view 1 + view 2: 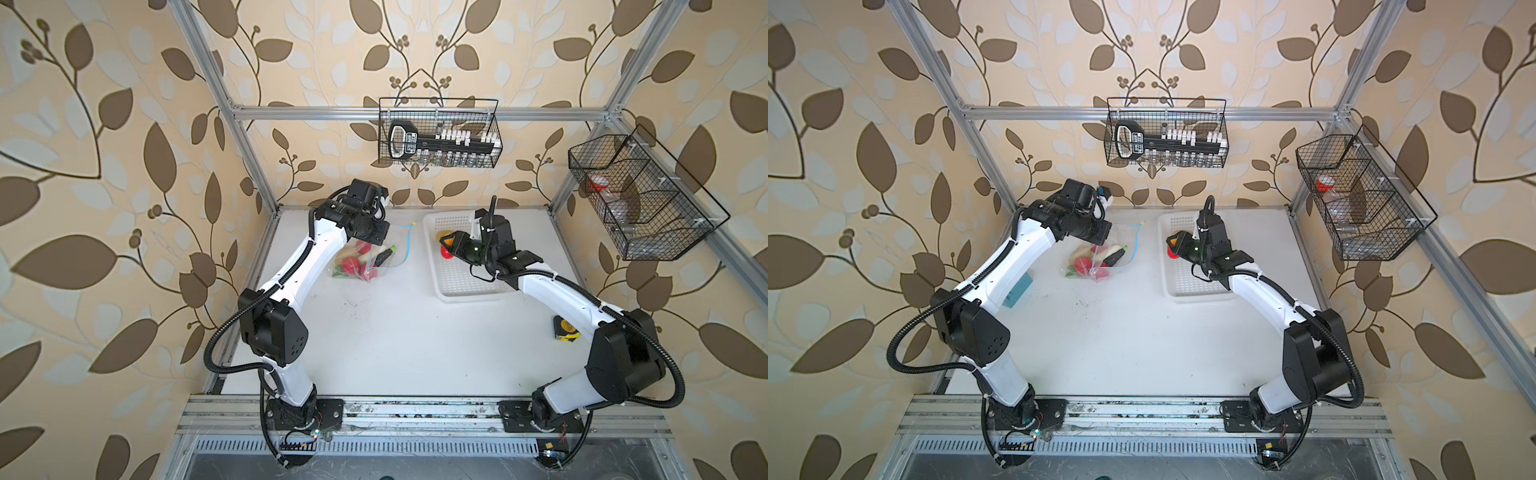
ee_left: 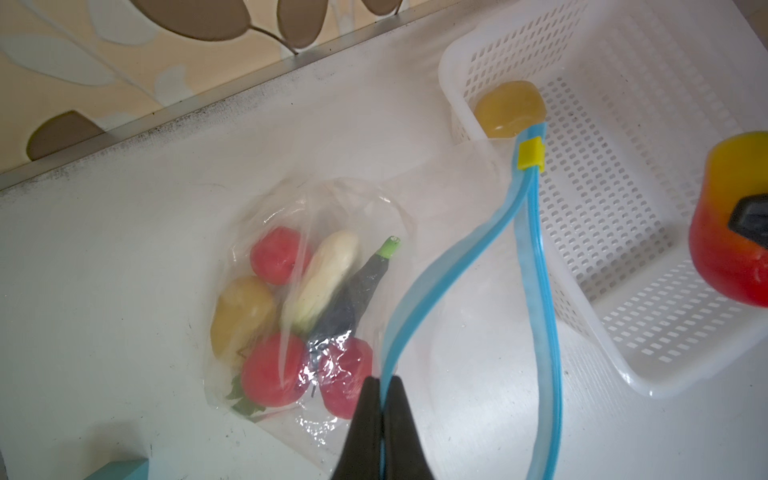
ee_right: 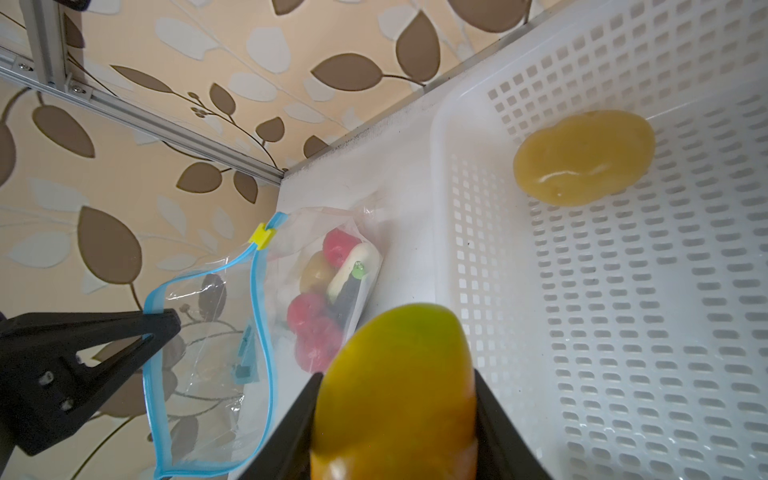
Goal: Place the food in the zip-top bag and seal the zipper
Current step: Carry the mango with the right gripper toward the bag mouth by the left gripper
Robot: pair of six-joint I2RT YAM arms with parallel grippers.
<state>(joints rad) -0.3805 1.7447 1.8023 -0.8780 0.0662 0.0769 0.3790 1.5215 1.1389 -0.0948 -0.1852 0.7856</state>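
The left gripper (image 2: 380,384) is clenched on one lip of the zipper (image 2: 440,266), holding the bag (image 3: 208,374) open near the bench's (image 1: 395,332) back edge. The right gripper (image 3: 395,376) grasps the mango (image 3: 395,415) over the basket (image 3: 623,332). Clear the basket's wall, then lower between the lips; the mouth looks narrow. A potato (image 3: 582,158) waits in the basket.
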